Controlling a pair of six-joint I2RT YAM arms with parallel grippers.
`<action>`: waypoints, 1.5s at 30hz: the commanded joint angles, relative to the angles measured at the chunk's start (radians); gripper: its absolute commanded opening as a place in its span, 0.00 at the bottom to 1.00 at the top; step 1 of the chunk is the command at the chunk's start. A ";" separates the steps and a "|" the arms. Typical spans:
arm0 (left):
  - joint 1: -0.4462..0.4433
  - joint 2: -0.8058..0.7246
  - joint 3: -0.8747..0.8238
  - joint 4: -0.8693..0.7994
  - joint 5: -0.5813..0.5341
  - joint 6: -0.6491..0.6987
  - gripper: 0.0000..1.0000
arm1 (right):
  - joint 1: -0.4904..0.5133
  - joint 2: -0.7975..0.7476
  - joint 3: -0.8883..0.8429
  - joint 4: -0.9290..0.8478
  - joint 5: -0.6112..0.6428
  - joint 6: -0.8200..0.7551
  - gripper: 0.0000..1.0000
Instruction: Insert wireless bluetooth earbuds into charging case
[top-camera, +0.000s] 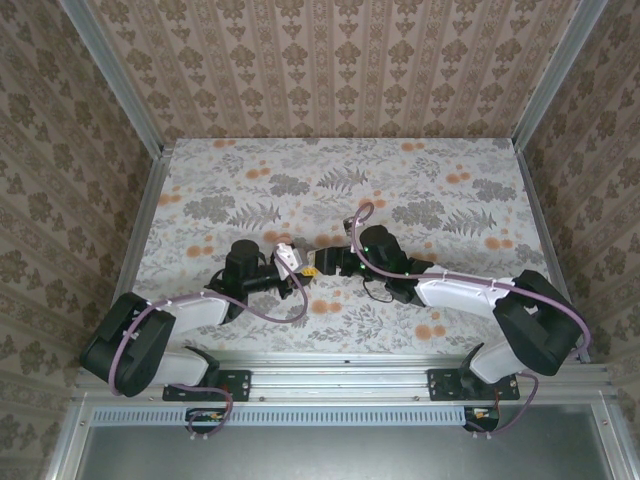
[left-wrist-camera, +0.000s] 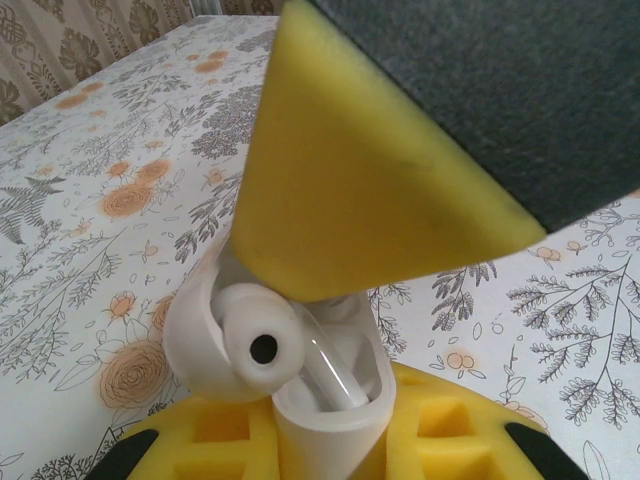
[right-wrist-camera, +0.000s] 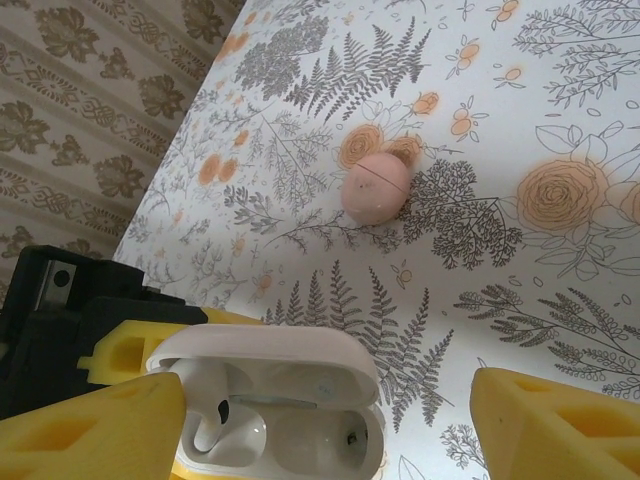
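The white charging case (right-wrist-camera: 275, 375) is held up off the table with its lid open, and my left gripper (left-wrist-camera: 325, 445) is shut on its lower body (left-wrist-camera: 320, 425). One white earbud (right-wrist-camera: 205, 415) lies askew at the case's left end, and its round head (left-wrist-camera: 262, 345) sticks up beside the lid. The right socket (right-wrist-camera: 325, 440) is empty. My right gripper (right-wrist-camera: 320, 430) is open, its yellow pads (right-wrist-camera: 90, 430) on either side of the case. One pad (left-wrist-camera: 350, 170) hangs just above the case. From above, both grippers (top-camera: 318, 268) meet at the case (top-camera: 287, 254).
A round pinkish object (right-wrist-camera: 375, 187) lies on the floral tabletop (right-wrist-camera: 560, 130) beyond the case. Patterned walls (top-camera: 330, 70) close in the back and sides of the table.
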 joint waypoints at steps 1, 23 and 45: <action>0.002 -0.022 0.017 0.022 0.026 -0.005 0.02 | -0.001 0.010 0.019 0.037 -0.055 0.005 0.75; 0.002 -0.031 0.016 0.026 0.020 -0.008 0.02 | -0.002 -0.153 -0.046 0.017 -0.046 -0.019 0.74; 0.002 -0.032 0.032 0.020 0.035 -0.028 0.02 | -0.004 -0.303 -0.019 -0.137 -0.159 -0.200 0.54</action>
